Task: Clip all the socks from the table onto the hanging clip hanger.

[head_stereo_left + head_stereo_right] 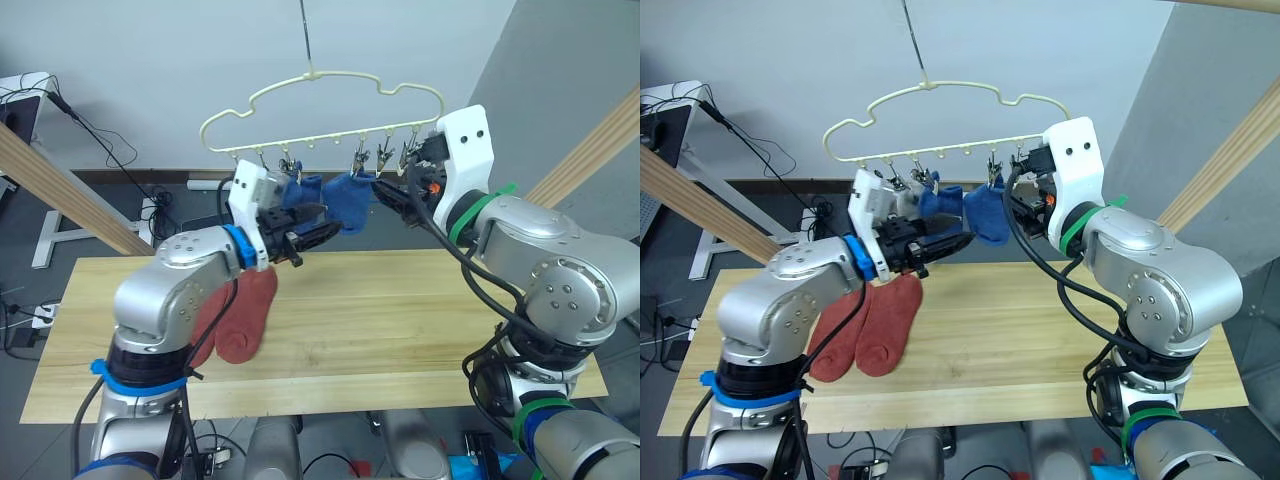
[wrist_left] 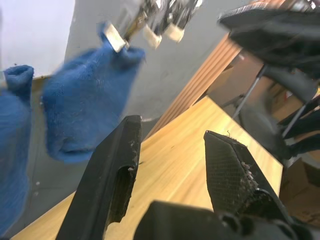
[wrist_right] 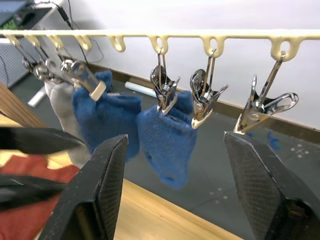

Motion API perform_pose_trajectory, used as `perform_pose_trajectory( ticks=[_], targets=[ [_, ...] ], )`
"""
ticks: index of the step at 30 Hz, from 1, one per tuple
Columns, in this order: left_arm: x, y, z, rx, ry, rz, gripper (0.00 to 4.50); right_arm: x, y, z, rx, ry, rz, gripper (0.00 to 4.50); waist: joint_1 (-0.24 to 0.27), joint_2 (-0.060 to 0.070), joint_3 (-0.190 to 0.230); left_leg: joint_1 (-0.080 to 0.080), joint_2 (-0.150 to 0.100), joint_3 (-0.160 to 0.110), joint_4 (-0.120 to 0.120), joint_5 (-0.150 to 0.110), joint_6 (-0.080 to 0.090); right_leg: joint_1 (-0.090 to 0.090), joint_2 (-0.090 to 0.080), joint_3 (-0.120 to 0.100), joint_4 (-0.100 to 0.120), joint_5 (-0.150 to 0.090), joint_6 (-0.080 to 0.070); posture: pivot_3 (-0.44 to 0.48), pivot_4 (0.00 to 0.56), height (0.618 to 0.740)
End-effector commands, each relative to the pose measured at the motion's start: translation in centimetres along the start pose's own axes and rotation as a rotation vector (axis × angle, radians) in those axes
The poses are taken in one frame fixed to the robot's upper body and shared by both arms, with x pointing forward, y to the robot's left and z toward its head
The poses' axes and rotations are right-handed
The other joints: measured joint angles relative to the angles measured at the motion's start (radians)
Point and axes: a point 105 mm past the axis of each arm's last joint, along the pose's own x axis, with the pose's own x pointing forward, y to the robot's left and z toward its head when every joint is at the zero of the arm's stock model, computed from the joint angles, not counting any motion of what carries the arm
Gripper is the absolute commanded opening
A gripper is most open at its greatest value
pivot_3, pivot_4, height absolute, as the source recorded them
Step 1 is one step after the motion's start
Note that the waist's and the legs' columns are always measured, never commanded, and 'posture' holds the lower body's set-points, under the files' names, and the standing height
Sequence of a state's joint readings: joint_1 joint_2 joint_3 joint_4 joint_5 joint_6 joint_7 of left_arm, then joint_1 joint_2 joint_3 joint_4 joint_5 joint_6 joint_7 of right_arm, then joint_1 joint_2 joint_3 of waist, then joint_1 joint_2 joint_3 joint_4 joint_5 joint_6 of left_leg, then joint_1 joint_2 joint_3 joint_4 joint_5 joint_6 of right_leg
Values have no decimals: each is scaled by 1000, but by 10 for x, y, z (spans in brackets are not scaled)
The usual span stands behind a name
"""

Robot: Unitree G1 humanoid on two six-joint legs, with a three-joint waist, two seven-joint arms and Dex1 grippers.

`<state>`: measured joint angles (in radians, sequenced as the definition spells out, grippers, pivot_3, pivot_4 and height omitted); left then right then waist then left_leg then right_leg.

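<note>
A: Two blue socks point(image 3: 167, 137) hang clipped on the hanger point(image 1: 320, 100), a grey one point(image 3: 59, 102) beside them. Two red socks point(image 1: 875, 325) lie on the counter point(image 1: 400, 320).

B: So next I'd lower the left gripper point(image 1: 305, 232) to the red pair and pinch one by the cuff, leaving fabric free for a clip point(image 3: 260, 107).

A: Left gripper is spread, holding nothing. Right gripper point(image 3: 175, 195) is spread wide too, empty, just below the free clips.
</note>
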<state>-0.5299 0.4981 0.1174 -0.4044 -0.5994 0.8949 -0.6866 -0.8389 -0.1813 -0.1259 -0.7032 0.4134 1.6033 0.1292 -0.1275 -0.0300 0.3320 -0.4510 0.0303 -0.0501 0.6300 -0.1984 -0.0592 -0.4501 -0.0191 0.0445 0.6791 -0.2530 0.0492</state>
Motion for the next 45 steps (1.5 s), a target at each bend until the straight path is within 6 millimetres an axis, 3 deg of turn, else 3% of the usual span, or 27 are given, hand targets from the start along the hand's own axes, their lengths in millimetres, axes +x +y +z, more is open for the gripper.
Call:
perform_pose_trajectory(
  ticks=[1, 4, 15, 18, 24, 44, 45],
  targets=[
    [-30, -10, 28, 40, -77, -61, 2312, -4, 2, -1, -36, -31, -31, 3190, -6, 0, 0, 0, 0, 0, 0, 0, 0, 0, 0, 0, 0, 0, 0, -214, 333, 740],
    [-46, -7, 42, 78, -111, -45, 2312, -3, 2, -5, -35, -40, -52, 3190, -10, 0, 0, 0, 0, 0, 0, 0, 0, 0, 0, 0, 0, 0, 0, -210, 329, 740],
    [-83, -6, 64, 165, -69, -60, 2312, -1, -4, -18, 2, -15, -97, 3190, -9, -1, -1, 0, 0, 0, 0, 0, 0, 0, 0, 0, 0, 1, -2, -154, 278, 740],
    [-91, -10, 69, 191, -35, -81, 2798, 0, -8, -21, 14, -8, -116, 3190, -7, -1, -1, 0, 0, 0, 0, 1, -1, 0, 0, 0, 0, 1, -2, -146, 269, 740],
    [-98, -9, 77, 199, -42, -64, 4482, 1, -9, -23, 46, -11, -140, 3190, -3, -2, -2, 0, 0, 0, 0, 1, -1, 0, 0, -1, 1, 2, -3, -130, 264, 740],
    [-97, -10, 80, 191, -91, -44, 4482, 8, 5, -5, 90, -73, -139, 3190, 18, -2, -2, 0, 0, 0, 1, 1, -2, 0, -1, -1, 2, 2, -4, -146, 290, 740],
    [-96, -10, 80, 190, -92, -44, 4495, 8, 4, -5, 89, -73, -142, 3006, 18, -2, -2, 0, 0, 0, 1, 1, -2, 0, -1, -1, 2, 2, -4, -146, 290, 740]
  ],
)
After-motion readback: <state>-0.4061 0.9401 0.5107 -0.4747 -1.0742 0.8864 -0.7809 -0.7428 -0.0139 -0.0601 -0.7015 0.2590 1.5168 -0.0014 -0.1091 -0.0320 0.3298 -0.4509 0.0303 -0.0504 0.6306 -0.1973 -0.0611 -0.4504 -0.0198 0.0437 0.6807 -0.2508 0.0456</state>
